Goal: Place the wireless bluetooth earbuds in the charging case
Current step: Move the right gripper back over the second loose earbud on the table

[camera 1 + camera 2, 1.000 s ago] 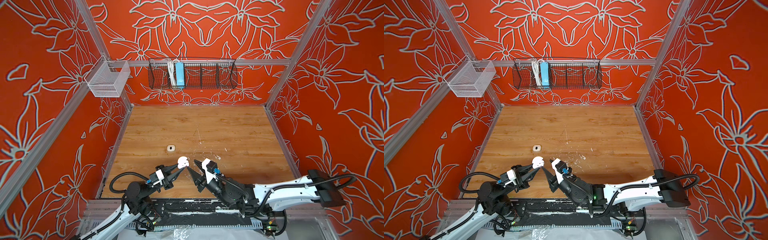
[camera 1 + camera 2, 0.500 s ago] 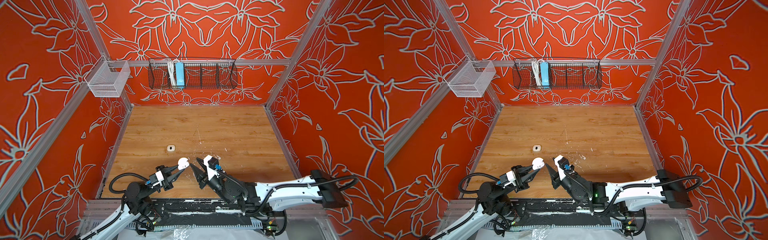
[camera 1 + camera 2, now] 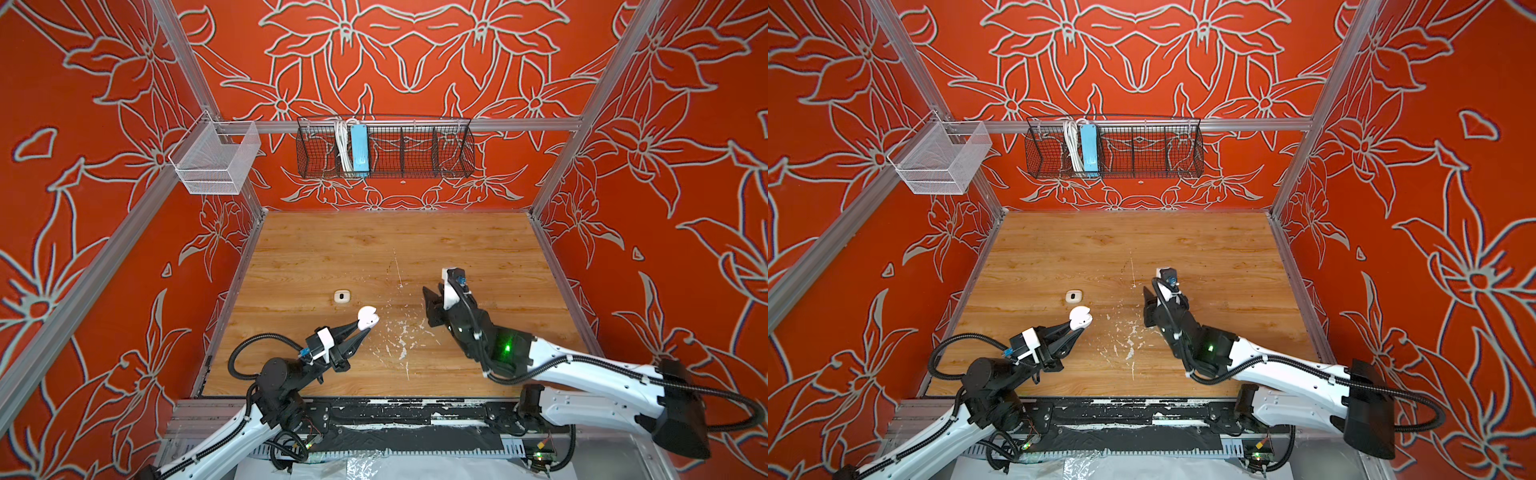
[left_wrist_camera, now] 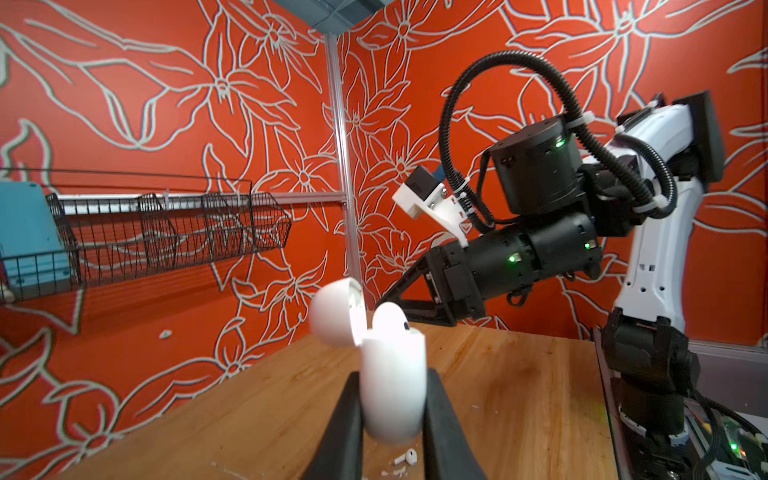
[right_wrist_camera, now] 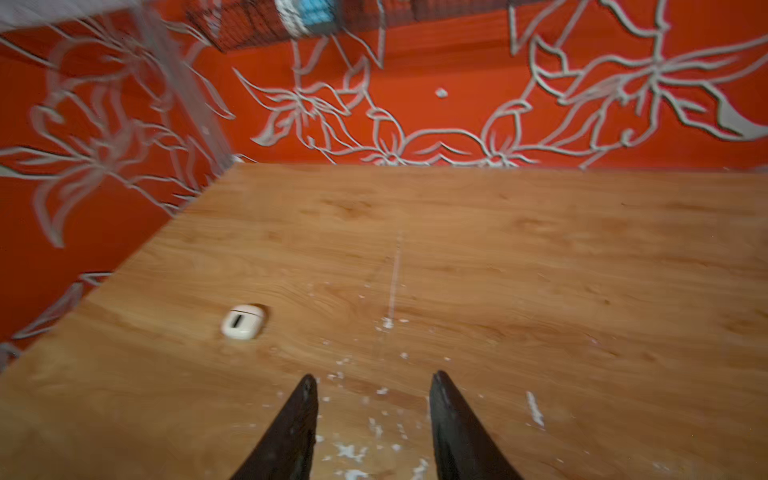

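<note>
The round white charging case hangs above the table's near left with its lid swung open. My left gripper is shut on its body. One white earbud sits in the case's open mouth. The other earbud lies on the wood just under the case, between my fingers in the left wrist view. My right gripper is well to the right of the case, over the table. It stands open with nothing between its fingers.
A cream rounded-square case with a dark oval mark lies on the table behind the left gripper. White paint flecks are scattered between the arms. A black wire basket and a white mesh basket hang on the walls.
My right gripper has drawn away from the case, moving right and farther back. The left gripper has kept the case in about the same place.
</note>
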